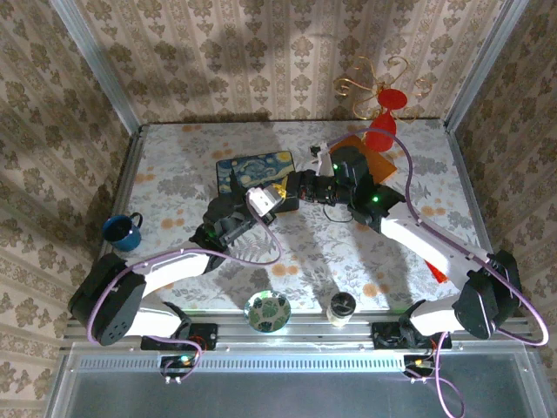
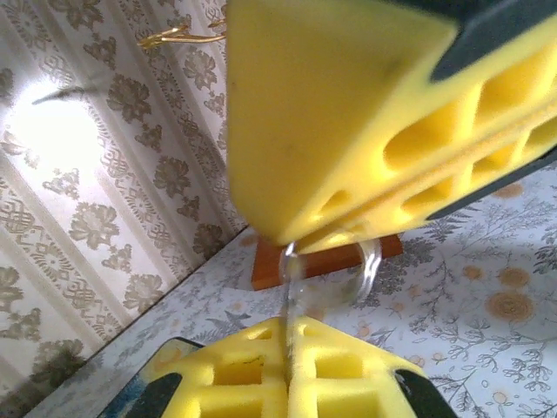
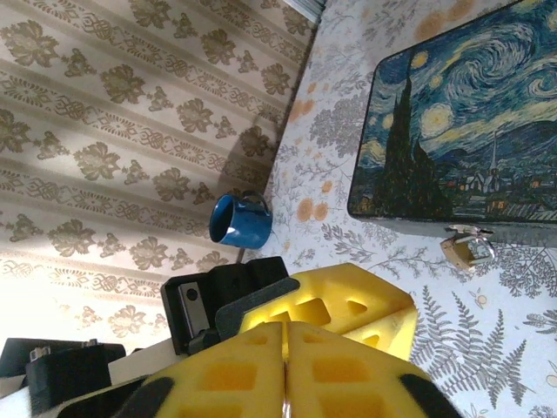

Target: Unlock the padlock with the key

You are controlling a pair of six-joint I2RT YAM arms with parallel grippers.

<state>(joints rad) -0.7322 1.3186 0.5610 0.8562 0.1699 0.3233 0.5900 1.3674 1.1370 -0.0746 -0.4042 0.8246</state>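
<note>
The key point(image 2: 290, 300) is a thin silvery strip, seen edge-on, with a clear ring point(image 2: 372, 266) at its top. My left gripper point(image 2: 287, 324) is shut on the key's lower part. The ring's upper ends run in under my right gripper's yellow fingers point(image 2: 331, 113), which meet it from above. From overhead, the left gripper point(image 1: 261, 202) and right gripper point(image 1: 291, 187) meet tip to tip at mid-table. In the right wrist view my right gripper point(image 3: 287, 326) has its pads close together. The brass padlock point(image 3: 466, 248) hangs from the starry box's latch, apart from both grippers.
The starry painted box point(image 1: 255, 170) lies just behind the grippers. A blue mug point(image 1: 122, 231) stands at the left, with a bowl point(image 1: 267, 311) and a cup point(image 1: 341, 306) at the near edge. An orange sheet point(image 1: 374, 161) and a red cone point(image 1: 380, 135) sit at the back right.
</note>
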